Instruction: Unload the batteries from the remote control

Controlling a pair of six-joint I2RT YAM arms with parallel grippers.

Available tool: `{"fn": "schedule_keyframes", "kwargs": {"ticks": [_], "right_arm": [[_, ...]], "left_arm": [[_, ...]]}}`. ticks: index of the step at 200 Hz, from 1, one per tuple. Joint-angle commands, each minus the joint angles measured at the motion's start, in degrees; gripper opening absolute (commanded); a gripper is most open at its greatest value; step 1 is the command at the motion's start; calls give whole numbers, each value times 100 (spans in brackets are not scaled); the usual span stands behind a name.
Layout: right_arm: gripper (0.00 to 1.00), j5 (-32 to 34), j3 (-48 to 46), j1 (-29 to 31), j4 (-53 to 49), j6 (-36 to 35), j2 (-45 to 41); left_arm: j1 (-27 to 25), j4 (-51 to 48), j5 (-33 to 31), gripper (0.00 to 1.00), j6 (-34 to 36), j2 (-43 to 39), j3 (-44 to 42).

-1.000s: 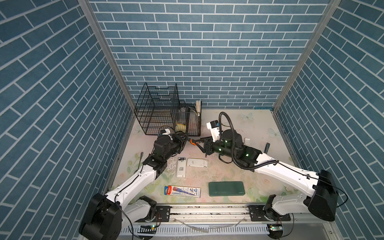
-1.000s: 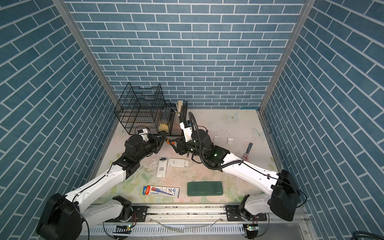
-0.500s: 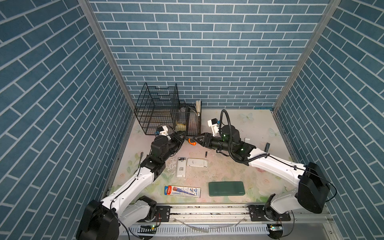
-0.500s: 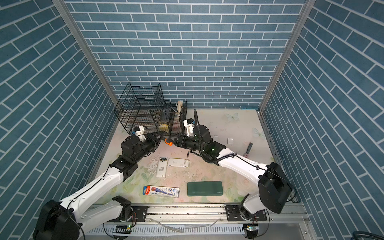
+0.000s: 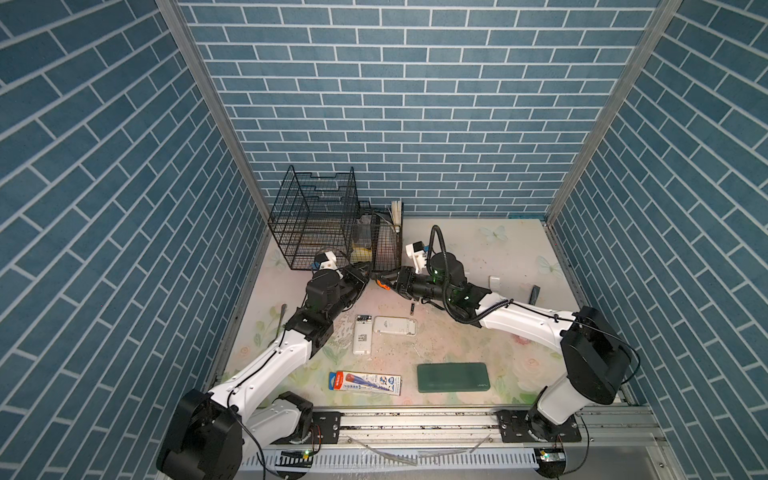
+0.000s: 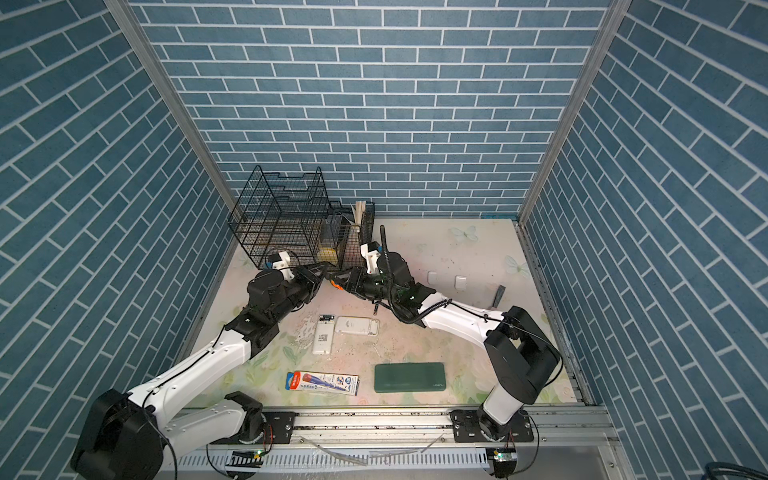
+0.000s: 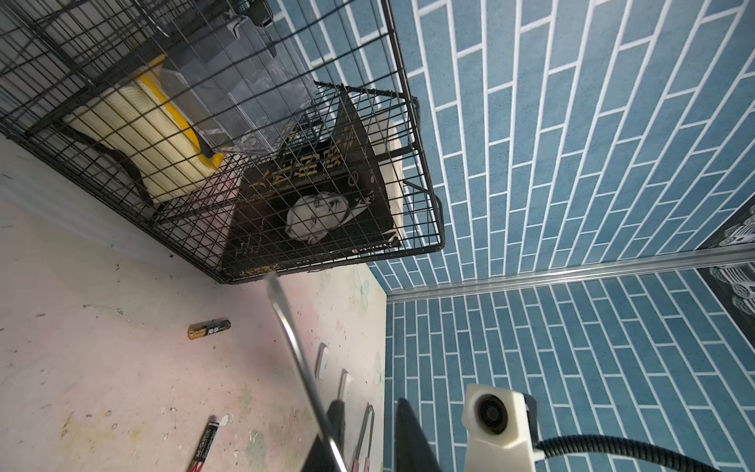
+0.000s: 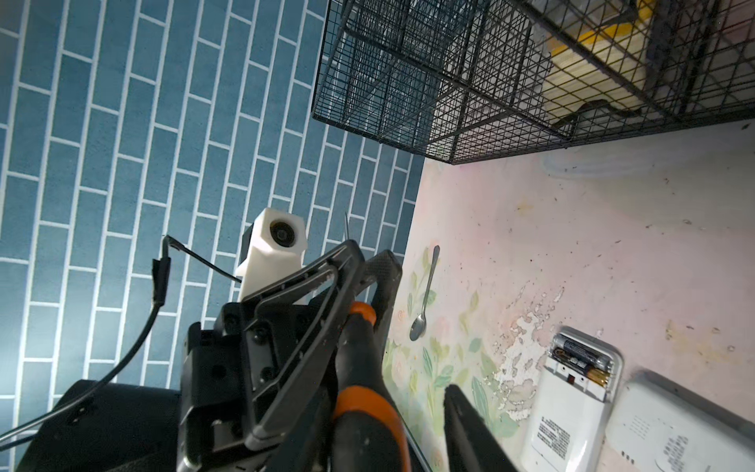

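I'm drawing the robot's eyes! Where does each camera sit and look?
Top views: high in front, looking down at the table; left arm and right arm show.
Left wrist: on the left arm, facing the cage past the left fingers; right camera shows.
Right wrist: on the right arm, facing the remote; the left fingers show.
Shared: both wrist views show cage and screwdriver.

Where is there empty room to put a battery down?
Bare table lies behind the right arm, toward the back wall, and between the white cover and the green case. It's crowded by the wire baskets and the remote.
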Motion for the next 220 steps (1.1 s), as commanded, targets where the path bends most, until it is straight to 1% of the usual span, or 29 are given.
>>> {"fn": "schedule_keyframes", "kwargs": {"ticks": [1,54,112,138,193,220], "right_arm": [[44,25,309,0,301,281,89],[39,114,504,21,249,307,230],[31,119,787,56,179,325,415],[31,113,820,74,155,342,416],[36,210,719,141,70,342,322],[37,245,686,149,72,344,301]], "left_arm": [[18,316,-29,0,79,69,178],[-69,379,-115,0,123,129,156],[-265,390,-289,0,235,166,147],[-278,341,-432,0,305,120,116],[-267,212,-825,0,570,14,204],[-271,166,-920,0,668,6,252]]}}
